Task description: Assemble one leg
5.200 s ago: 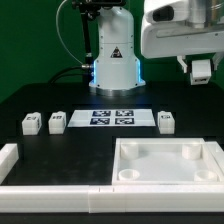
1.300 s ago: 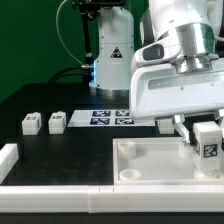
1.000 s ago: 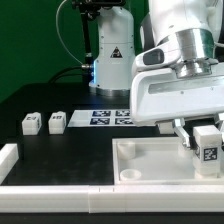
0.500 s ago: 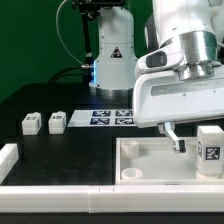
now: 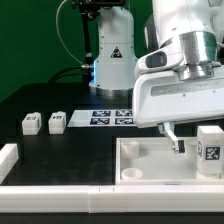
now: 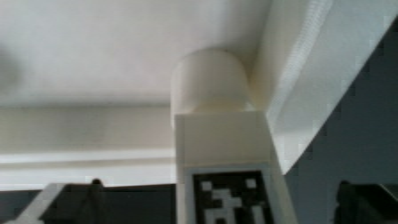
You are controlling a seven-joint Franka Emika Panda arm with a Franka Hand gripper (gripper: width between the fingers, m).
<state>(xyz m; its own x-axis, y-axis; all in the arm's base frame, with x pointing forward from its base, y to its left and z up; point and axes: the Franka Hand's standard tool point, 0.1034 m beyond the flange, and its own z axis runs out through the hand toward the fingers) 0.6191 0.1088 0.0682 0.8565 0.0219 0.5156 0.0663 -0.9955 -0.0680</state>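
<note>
Counter (image 5: 60, 150): black; every part listed here is carried on it.
Tray (image 5: 150, 162): large white square piece with round corner sockets, set on the near side of the counter at the exterior view's right.
End effector (image 6: 217, 194): fingers (image 6: 75, 196) are spread apart, one on each side of the leg. Neither is seen touching it in the wrist view, and nothing is clamped.
Marker board (image 5: 110, 117): flat, lying on the far side of the tray.
Leg (image 5: 209, 148): upright at the tray's right side in the exterior view, tag outward, with its rounded end set into a tray corner. Full seating cannot be told.
Spare legs (image 5: 31, 123): three, two side by side at the exterior view's left, well apart from the tray, and one by the marker board's right end, now hidden behind the arm.
Step judged: withdrawal from the placed leg.
Method advised: the end effector is best lifted straight up with its fingers wide, so that the leg is neither brushed nor tipped. Seating should be confirmed before any twist is applied.
</note>
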